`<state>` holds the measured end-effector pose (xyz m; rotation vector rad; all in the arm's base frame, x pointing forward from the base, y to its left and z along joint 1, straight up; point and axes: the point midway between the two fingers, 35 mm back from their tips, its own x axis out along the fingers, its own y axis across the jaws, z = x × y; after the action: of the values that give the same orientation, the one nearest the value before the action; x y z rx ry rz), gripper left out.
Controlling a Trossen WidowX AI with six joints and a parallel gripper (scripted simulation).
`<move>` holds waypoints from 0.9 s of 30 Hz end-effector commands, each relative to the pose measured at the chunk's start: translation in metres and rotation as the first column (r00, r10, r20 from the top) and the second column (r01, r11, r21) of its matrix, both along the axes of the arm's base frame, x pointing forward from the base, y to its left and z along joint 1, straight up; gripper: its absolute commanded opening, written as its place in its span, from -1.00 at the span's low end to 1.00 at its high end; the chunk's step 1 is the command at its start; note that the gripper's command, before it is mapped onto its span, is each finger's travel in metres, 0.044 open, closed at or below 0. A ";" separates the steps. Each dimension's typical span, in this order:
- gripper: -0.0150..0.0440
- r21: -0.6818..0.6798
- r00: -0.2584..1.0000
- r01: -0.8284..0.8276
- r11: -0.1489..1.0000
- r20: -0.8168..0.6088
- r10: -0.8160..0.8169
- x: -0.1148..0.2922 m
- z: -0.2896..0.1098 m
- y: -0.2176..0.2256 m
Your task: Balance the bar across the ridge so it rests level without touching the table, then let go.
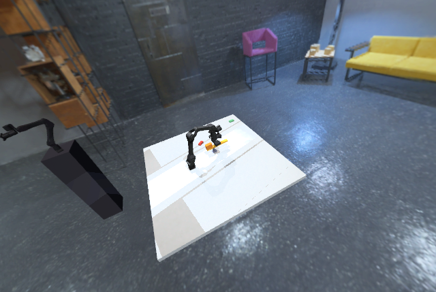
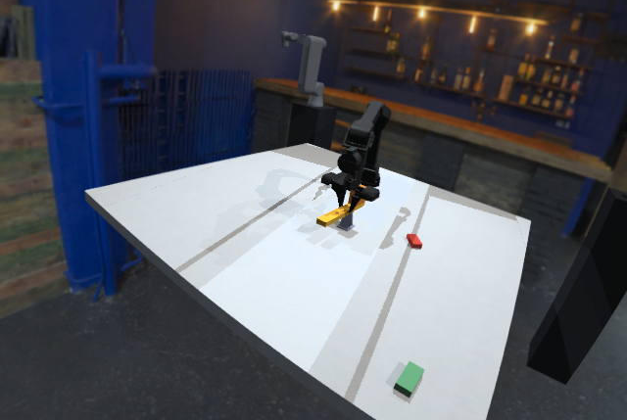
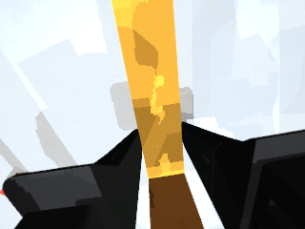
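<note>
The yellow-orange bar [image 1: 222,141] [image 2: 330,216] [image 3: 152,62] is held between my gripper's fingers. My gripper [image 1: 215,141] [image 2: 349,203] [image 3: 159,130] is shut on the bar near its middle and points down at the table. The ridge [image 2: 347,225] [image 3: 121,106] is a small grey block right under the bar; in the wrist view it shows on both sides of the bar, just ahead of the fingertips. In the exterior view the bar slopes a little, its near end lower. I cannot tell whether the bar touches the ridge.
A small red block [image 2: 413,240] [image 1: 201,142] lies on the white table [image 2: 152,203] [image 1: 246,183] to the right of the arm. A green block [image 2: 409,378] [image 1: 231,120] lies near a table corner. A black pedestal [image 1: 80,176] with another arm stands off the table.
</note>
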<state>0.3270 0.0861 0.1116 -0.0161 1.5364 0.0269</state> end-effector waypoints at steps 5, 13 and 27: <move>-0.49 0.000 1.000 0.003 1.000 -0.006 -0.003 0.000 -0.005 0.000; -0.49 0.000 1.000 0.003 1.000 -0.006 -0.003 0.000 -0.005 0.000; -0.49 0.000 1.000 0.003 1.000 -0.006 -0.003 0.000 -0.001 0.000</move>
<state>0.3276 0.0861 0.1113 -0.0153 1.5344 0.0272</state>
